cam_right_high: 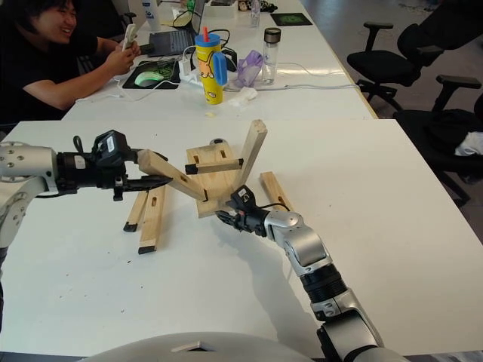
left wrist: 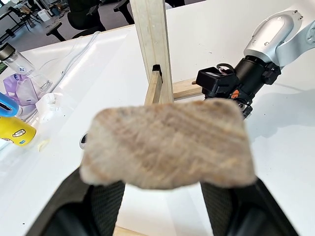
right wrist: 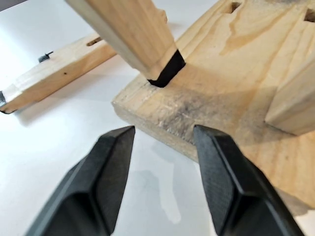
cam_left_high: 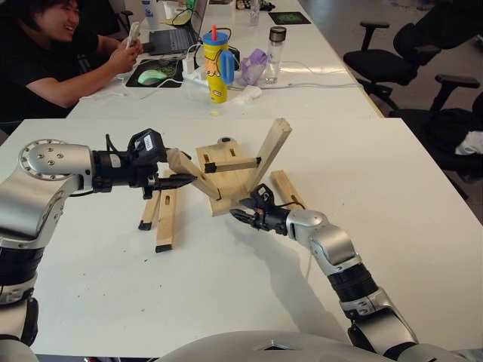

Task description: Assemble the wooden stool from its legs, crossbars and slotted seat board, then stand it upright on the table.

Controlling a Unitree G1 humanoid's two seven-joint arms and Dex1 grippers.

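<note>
At the middle of the tabletop: a half-built stool, one leg poised to jam.
The seat board lay flat, with a standing leg and crossbar rising at its four o'clock side. The left gripper had its fingers closed on the slanted leg, whose foot sat in a slot near the board's seven o'clock corner. The right gripper hovered just beside the six o'clock edge, fingers partly open and holding nothing. Pushed at that slant, the foot would likely bind, or lever the unpinned board up and topple the standing leg. Loose pieces at nine o'clock could be knocked if the board slid.
</note>
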